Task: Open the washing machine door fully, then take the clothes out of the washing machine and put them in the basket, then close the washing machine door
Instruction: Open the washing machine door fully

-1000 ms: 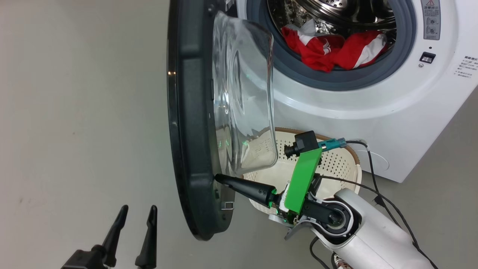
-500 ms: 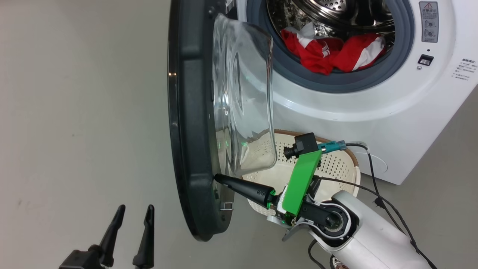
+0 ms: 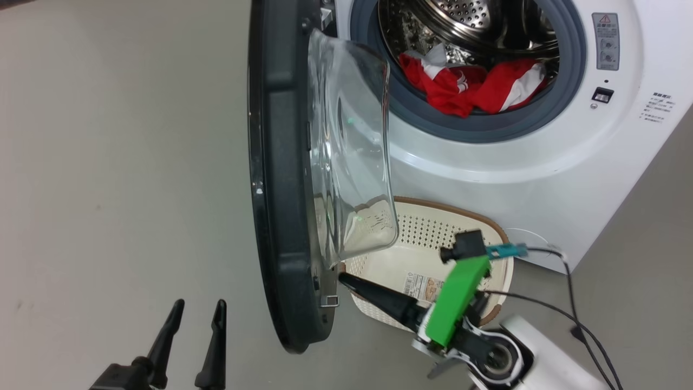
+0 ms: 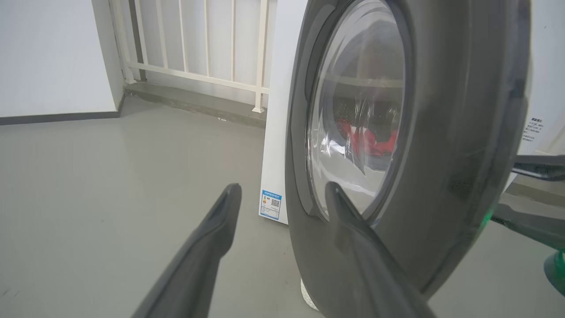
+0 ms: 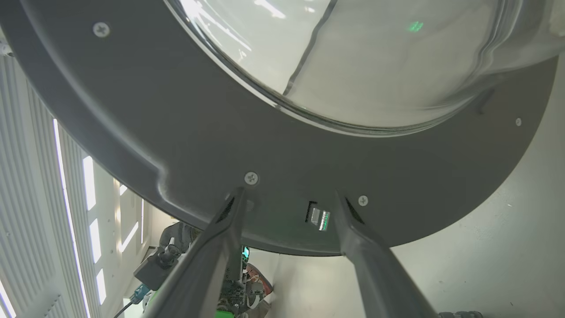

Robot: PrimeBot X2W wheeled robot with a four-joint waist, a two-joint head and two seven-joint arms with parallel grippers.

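Left to right then. The left tool (image 3: 200,301) hangs low at the near left over the floor (image 3: 108,162), fingers apart, nothing in them. From its own camera one finger overlaps the outer face of the washing machine door (image 3: 281,189), so I'd hold that arm clear of the swing.

The door stands edge-on, roughly square to the machine's front. I'd say it's open far enough now.

The right tool (image 5: 289,194) is on the door's inner side, fingers spread and empty. Its tips sit at the dark grey rim low down, either side of the latch (image 5: 318,217). To do this well, back away from that rim and stay clear of the glass bowl (image 3: 352,151).

Just right of the door, the basket (image 3: 490,230) sits on the floor at the machine's front, no clothes in it that I can see. Further right and far, the clothes (image 3: 471,89) lie in the drum of the washing machine (image 3: 541,173).

Hard to make out:
- whether the tips actually touch the rim
- the hinge
- the basket's left end, behind the glass
- how many garments there are
- the machine's top, which is cut off
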